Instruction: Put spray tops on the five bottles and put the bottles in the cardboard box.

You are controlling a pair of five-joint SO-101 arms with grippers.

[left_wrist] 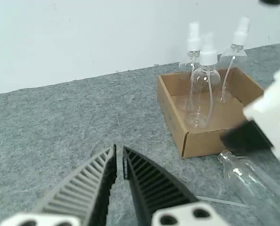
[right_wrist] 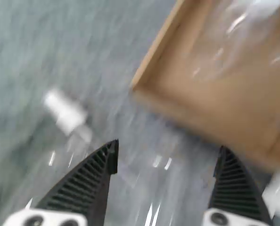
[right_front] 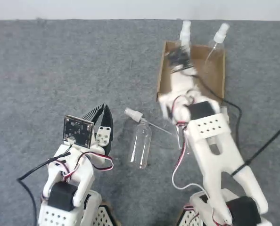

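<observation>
Lying uncapped on the worktop [right_front: 60, 70] at 7 o'clock from the cardboard box [right_front: 160, 70], the clear plastic bottle [right_front: 141, 143] looks light, thin-walled and slick, apt to roll, so mid-body seems the best grip; the right tool [right_wrist: 166, 150] gapes wide, the left tool [left_wrist: 119, 148] sits clenched, empty.

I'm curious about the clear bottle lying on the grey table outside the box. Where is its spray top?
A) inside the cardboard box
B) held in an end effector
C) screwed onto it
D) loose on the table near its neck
D: the spray top lies loose on the table, beside the open neck of the lying bottle.
</observation>
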